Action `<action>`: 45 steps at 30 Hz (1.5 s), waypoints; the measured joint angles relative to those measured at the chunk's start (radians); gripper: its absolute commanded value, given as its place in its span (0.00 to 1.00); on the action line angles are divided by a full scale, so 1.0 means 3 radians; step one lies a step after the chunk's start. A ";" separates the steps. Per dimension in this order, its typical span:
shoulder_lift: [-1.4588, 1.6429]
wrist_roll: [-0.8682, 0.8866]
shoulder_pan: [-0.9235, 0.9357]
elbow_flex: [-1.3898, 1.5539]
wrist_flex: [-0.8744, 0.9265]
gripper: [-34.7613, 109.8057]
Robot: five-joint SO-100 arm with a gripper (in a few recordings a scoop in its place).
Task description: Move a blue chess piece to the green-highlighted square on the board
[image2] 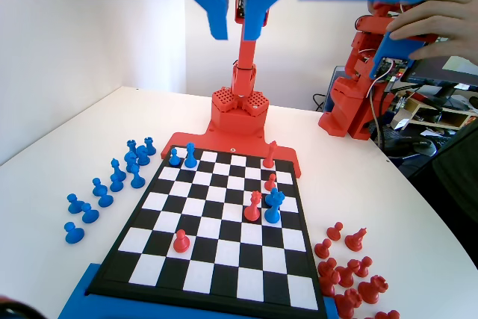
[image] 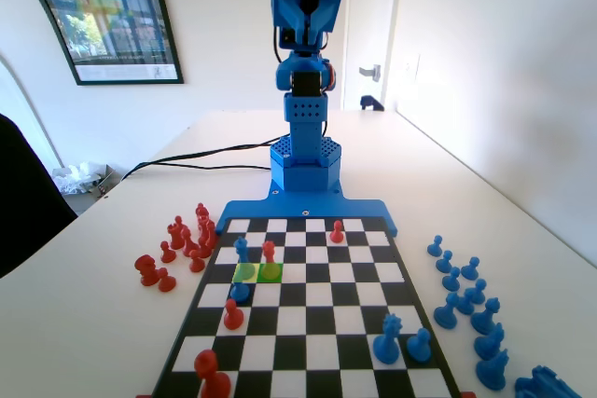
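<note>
The gripper (image2: 237, 24) hung high above the board (image2: 160, 259) with its jaws a little apart and nothing between them. Far below, the blue chess piece (image: 242, 250) stood on the yellow-green square, just beside the green-highlighted square (image: 270, 272), near the board's left edge in the fixed view.

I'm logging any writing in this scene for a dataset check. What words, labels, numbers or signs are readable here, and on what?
None can be read.
Framed poster on the wall in the fixed view: its white bottom strip may carry print, too small and blurred to read.
Board: no letters or numbers visible on its edges.
Blue arm and pincer: no legible marking.
</note>
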 measured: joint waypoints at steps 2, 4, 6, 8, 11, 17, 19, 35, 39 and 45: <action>0.0026 0.0000 -0.0005 0.0000 0.0000 0.25; 0.0056 0.0000 -0.0026 0.0000 0.0000 0.25; 0.0056 0.0000 -0.0026 0.0000 0.0000 0.25; 0.0056 0.0000 -0.0026 0.0000 0.0000 0.25; 0.0061 0.0000 -0.0026 0.0000 0.0000 0.25; 0.0061 0.0000 -0.0026 0.0000 0.0000 0.25; 0.0061 0.0000 -0.0026 0.0000 0.0000 0.25; 0.0061 0.0000 -0.0005 0.0000 0.0000 0.25; 0.0061 0.0000 -0.0005 0.0000 0.0000 0.25; 0.0061 0.0000 -0.0005 0.0000 0.0000 0.25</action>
